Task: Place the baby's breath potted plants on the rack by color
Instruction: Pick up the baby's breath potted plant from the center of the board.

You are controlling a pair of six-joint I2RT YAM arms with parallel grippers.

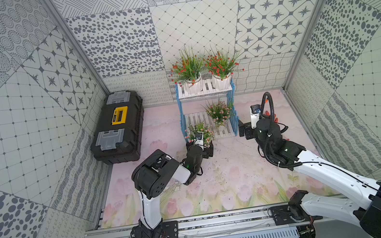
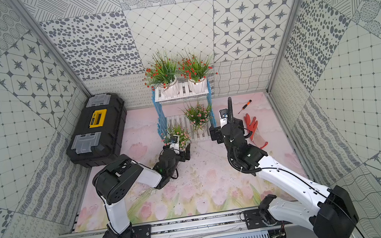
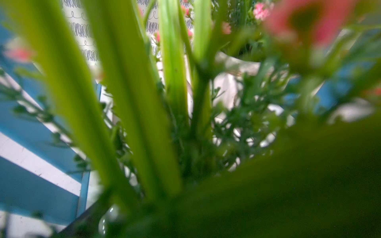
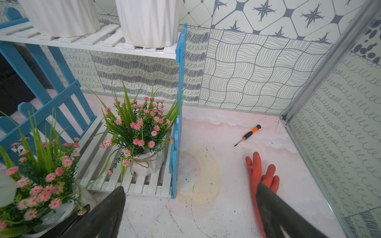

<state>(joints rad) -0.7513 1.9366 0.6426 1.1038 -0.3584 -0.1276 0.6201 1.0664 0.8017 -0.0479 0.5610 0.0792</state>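
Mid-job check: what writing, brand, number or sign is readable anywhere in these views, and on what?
No text can be read.
On the toolbox: a possible small marking by its yellow handle, too small to read in both top views.
The pots, rack, screwdriver and glove show no text.

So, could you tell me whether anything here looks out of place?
Yes: an orange glove and a small screwdriver lie loose on the table beside the rack, unrelated to the task. Nothing looks spilled or toppled.
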